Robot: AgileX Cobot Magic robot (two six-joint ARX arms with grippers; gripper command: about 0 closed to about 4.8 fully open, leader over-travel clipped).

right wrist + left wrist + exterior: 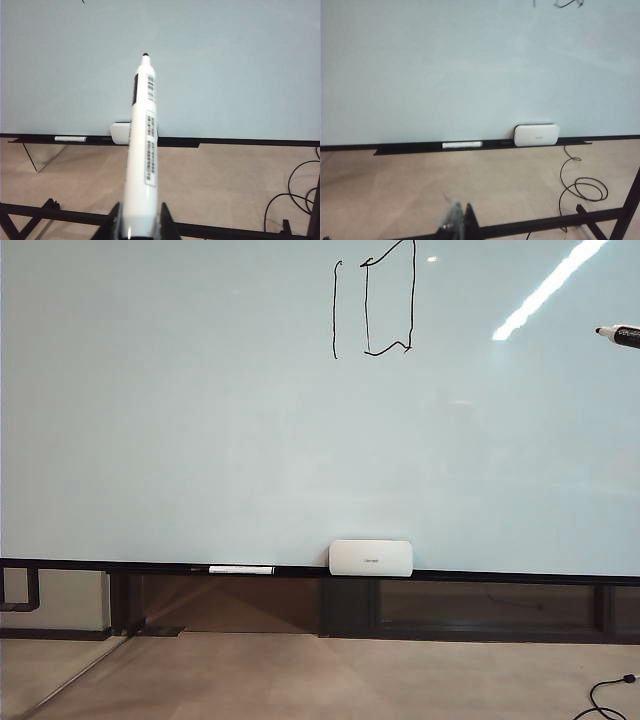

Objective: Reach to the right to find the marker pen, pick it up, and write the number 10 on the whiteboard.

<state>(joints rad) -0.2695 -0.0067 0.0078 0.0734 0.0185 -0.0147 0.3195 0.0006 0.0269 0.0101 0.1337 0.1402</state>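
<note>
From where I sit, the 10 [373,302] looks finished: a tall stroke and a boxy zero high on the board [200,420], well above the ledge [500,576]. My right gripper [139,220] is clamped on the pen [142,150], jaws pressing either side of the barrel near its rear end, tip uncapped and pointing at the board but clear of it. In the exterior view only the pen's tip end pokes in at the right edge, level with the bottom of the 10 and well to its right. So I judge the step in hand to be pulling away cleanly. I would hold the grip firm and move the tip straight off the board, so no stray mark lands beside the digits, and I'd mind the cable [580,185] on the floor below the ledge. My left gripper [457,225] sits about as high as the right one; its fingers seem close together and empty, though blur keeps me from telling for sure. The box [371,557] and stick [241,569] rest on the ledge.
</note>
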